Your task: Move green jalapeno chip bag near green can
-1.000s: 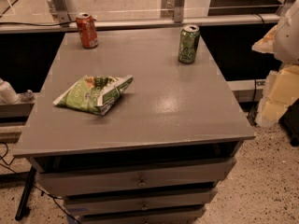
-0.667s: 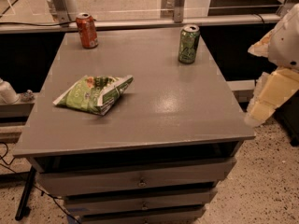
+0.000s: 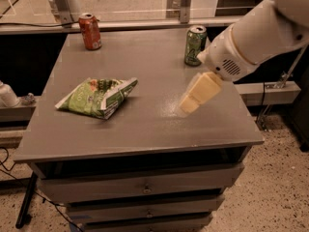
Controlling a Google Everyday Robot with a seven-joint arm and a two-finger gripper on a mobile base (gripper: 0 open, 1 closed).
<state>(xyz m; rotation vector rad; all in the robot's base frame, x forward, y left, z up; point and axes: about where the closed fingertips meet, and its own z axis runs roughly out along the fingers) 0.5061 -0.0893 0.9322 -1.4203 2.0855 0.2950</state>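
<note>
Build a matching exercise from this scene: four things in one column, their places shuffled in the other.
Things:
1. green jalapeno chip bag
2. green can
3. red-orange can
4. gripper

Places:
A. upright, far left corner of the table
B. over the table's right half, at the arm's end
C. lying flat, near left part
D. upright, far right part

Pairs: 1-C, 2-D, 3-A, 4-B
</note>
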